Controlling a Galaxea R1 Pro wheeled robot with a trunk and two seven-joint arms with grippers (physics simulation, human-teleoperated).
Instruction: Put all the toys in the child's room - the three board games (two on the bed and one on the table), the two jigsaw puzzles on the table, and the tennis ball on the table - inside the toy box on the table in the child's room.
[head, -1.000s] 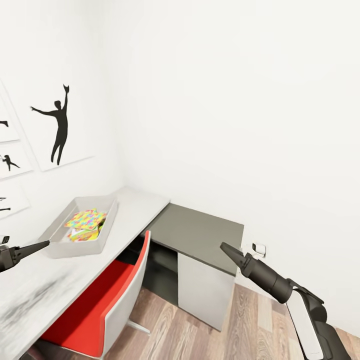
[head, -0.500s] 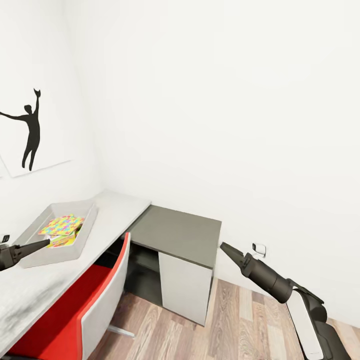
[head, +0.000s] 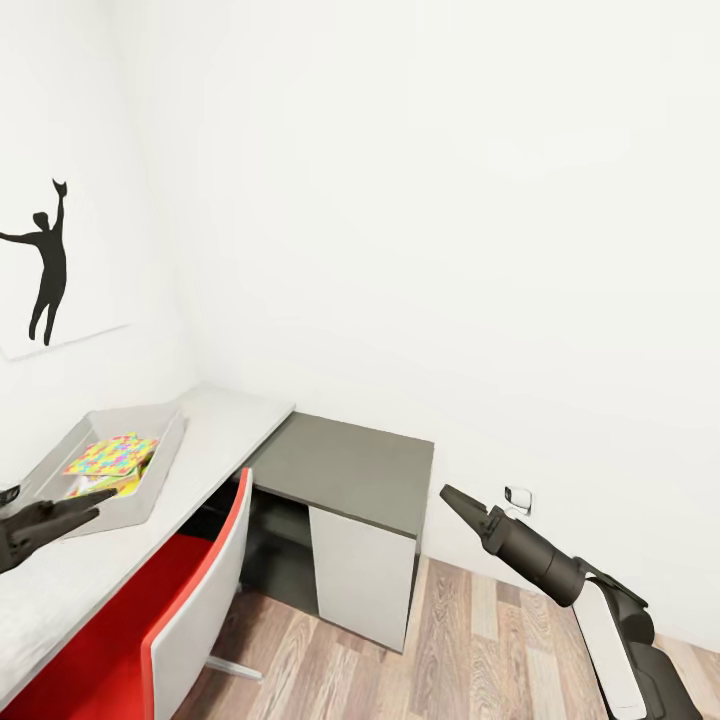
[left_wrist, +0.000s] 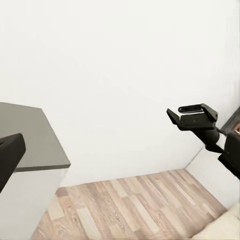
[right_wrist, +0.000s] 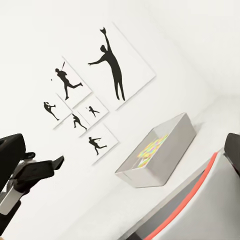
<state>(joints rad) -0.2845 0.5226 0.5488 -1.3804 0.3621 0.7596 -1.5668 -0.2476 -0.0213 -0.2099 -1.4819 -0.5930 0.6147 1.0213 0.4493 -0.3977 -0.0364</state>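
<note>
On the light grey part of the table, near the wall corner, the toy box is set, with a jigsaw puzzle lying inside it. The left gripper is held just beside the box, fingers parted and empty. The right gripper is raised over the wood floor; it is empty. A red chair is tucked under the table.

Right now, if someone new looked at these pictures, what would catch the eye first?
The bright red chair pushed in at the light grey desk stands out against the white room. On the desk, near the left gripper, a grey toy box holds a colourful puzzle. On the wall above hangs a black silhouette print of a figure reaching up.
</note>
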